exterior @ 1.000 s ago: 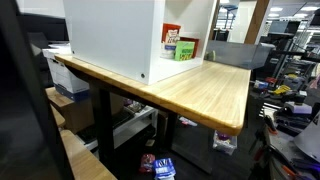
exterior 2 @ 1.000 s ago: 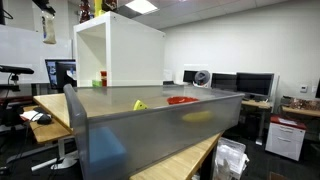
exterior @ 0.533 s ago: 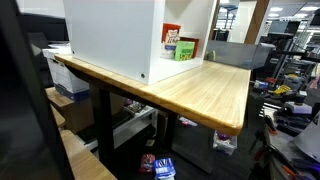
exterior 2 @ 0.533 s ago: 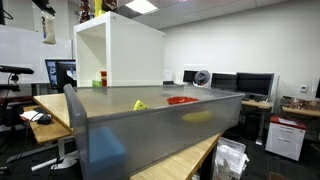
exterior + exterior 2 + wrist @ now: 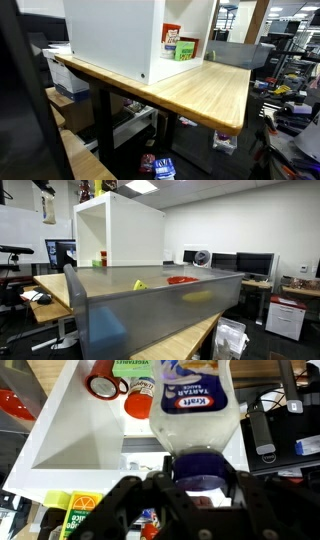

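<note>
White open-sided cabinet [image 5: 110, 35] standing on a wooden tabletop [image 5: 212, 92]; in its compartment, a green box [image 5: 186, 48] just beside a red-and-white box [image 5: 171, 38]. In an exterior view, a grey panel [image 5: 150, 305] fills the foreground, with a red dish [image 5: 182, 280] and a small yellow object [image 5: 139, 285] beyond it; monitors [image 5: 255, 266] and a desk fan [image 5: 203, 257] stand behind. Wrist view: a red mug [image 5: 101, 384] next to an orange-capped container [image 5: 140, 402] on the white shelf.

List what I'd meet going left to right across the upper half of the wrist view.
red bowl → red mug → jar with an orange lid → white bottle → black device
</note>
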You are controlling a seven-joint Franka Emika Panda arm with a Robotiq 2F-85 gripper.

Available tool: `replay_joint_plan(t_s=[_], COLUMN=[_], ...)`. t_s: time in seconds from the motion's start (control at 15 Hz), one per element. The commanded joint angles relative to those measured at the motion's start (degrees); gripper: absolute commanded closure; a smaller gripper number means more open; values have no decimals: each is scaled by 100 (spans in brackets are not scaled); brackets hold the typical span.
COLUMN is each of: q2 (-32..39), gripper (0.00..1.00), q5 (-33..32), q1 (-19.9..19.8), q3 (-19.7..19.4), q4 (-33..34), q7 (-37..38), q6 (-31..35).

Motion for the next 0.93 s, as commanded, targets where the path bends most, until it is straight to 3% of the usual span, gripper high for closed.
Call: replay_joint_plan(t_s=[0.0,0.07,0.87], q2=[61,61,454], gripper=[56,81,81], q5=[-83,-83,-789], q1=[95,95,-123], q3=[-33,-33,68], q4=[32,32,1187], q7=[63,63,-134], q6=[-27,-27,-459])
